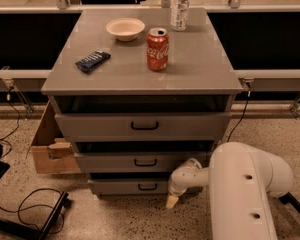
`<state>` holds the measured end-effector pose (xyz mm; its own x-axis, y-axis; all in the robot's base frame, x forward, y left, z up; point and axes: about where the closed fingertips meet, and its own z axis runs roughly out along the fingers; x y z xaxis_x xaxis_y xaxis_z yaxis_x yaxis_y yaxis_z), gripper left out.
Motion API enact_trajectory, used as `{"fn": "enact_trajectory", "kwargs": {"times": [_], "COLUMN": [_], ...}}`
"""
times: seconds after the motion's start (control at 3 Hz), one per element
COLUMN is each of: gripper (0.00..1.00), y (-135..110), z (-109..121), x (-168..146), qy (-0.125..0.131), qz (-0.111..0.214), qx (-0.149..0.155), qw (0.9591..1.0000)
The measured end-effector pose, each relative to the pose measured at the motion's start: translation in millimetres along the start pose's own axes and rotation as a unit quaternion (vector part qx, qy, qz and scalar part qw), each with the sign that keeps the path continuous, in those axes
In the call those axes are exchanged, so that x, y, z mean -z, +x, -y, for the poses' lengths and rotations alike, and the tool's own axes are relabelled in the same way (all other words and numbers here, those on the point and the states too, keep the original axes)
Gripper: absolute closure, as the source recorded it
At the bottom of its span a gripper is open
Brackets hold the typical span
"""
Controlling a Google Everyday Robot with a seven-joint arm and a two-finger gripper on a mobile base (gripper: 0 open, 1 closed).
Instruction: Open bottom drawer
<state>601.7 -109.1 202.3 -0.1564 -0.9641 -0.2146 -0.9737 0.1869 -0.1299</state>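
Looking at the cabinet top [200, 59]: grey and flat, carrying a cream bowl [125, 28] at the back, a red soda can [157, 49] upright near the middle, and a dark snack packet [92, 61] towards its left edge.
Bottle [180, 6]: at the cabinet's back edge, and its top is cut off by the frame.
Room: speckled floor [115, 219] below the cabinet, an open cardboard box [47, 154] against its left side, black cables [25, 209] lower left, and a grey rail [270, 74] behind.
Bottom drawer [125, 186]: lowest in the cabinet, narrow front, small black handle [147, 186], with a dark gap above it. How far out it sits is hard to judge.
Arm [240, 194]: a bulky white body at the cabinet's lower right, hiding that corner.
Gripper [172, 200]: a pale tip pointing down, in front of the bottom drawer's right half, off the handle. Its opening cannot be told, and no hold shows.
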Motion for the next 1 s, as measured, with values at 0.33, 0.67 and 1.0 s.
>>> {"fn": "enact_trajectory", "kwargs": {"times": [0.33, 0.67, 1.0], "gripper": [0.41, 0.64, 0.87], "y": [-2.3, -2.0, -3.1], "z": [-13.9, -24.3, -23.6], "x": [-14.8, -22.4, -17.5], "qy": [-0.02, -0.031, -0.031], "qz": [0.008, 0.013, 0.013], "qx": [-0.009, -0.018, -0.018], "qw": [0.9997, 0.9993, 0.9993]}}
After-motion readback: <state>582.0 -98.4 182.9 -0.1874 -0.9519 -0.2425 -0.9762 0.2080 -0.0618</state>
